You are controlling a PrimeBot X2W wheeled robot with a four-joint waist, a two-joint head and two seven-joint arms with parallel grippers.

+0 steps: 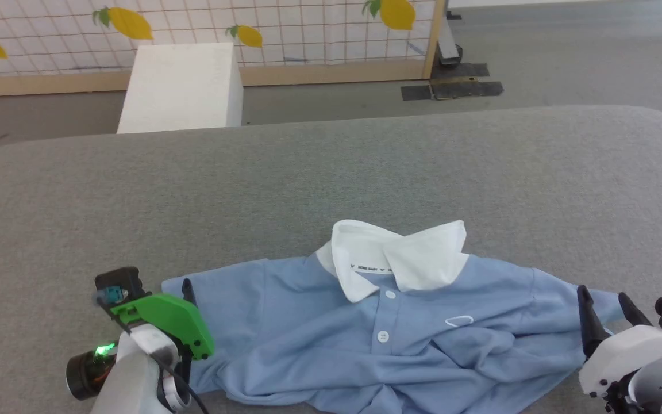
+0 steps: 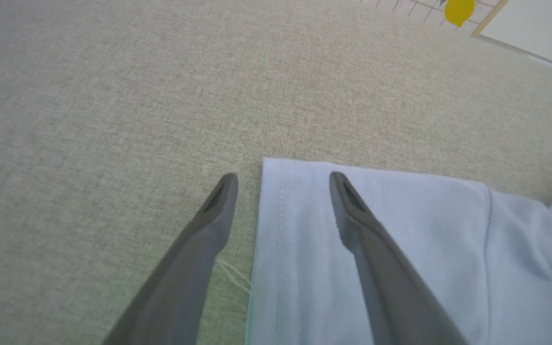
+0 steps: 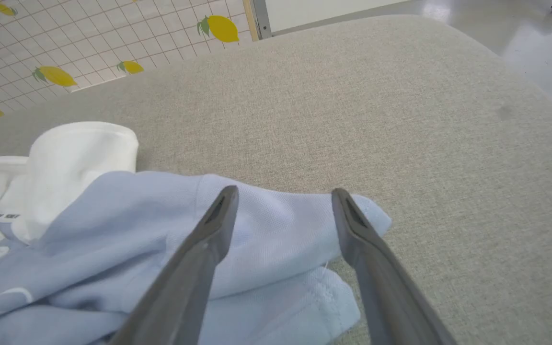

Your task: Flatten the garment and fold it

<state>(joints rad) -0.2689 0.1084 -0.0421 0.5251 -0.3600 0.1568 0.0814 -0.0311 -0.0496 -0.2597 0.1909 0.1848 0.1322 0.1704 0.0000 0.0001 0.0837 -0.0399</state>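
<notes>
The shirt (image 1: 319,333) lay rumpled, front up, on the grey surface (image 1: 331,172). My left gripper (image 2: 283,176) stood spread astride one sleeve hem; my right gripper (image 3: 283,191) stood spread over the other sleeve.

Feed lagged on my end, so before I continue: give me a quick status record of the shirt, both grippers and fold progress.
garment: light blue polo, front up on the grey fabric surface
collar: white, on the far side
lower body: bunched and wrinkled
left gripper: open, straddling the hem of the left sleeve
right gripper: open, over the end of the right sleeve
fold: not started
</notes>
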